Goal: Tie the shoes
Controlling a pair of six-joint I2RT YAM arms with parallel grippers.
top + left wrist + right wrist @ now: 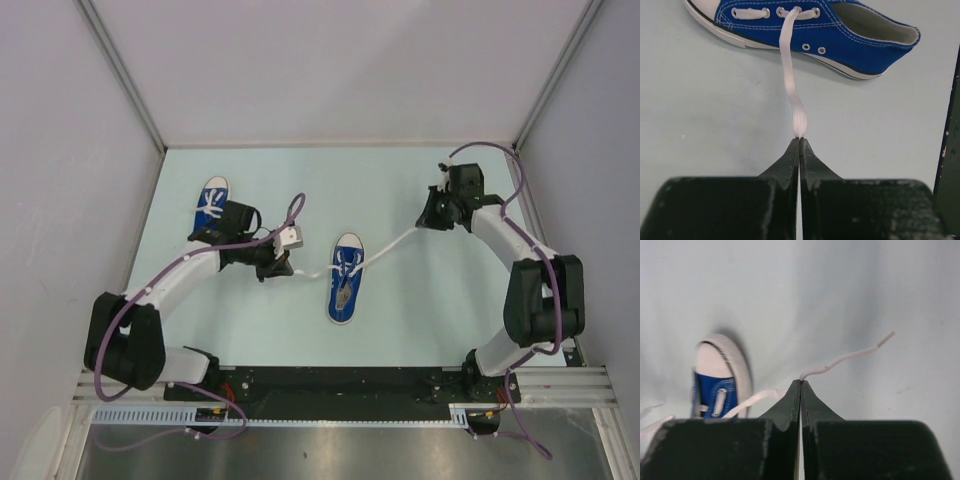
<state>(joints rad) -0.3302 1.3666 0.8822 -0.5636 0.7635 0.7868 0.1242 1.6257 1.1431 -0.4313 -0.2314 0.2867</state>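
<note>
Lace ends are pinched by the left gripper and right gripper. Even tension should be kept, lest the mid-frame shoe be dragged.

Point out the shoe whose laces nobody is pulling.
The second shoe lies at far left in the top view, just beyond the left arm, up and left of the middle shoe.

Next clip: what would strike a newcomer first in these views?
A small blue canvas sneaker with a white toe cap lies mid-table, its long white laces stretched out to either side. The left gripper and the right gripper are each shut on one lace. A second blue sneaker lies farther back on the left.
</note>
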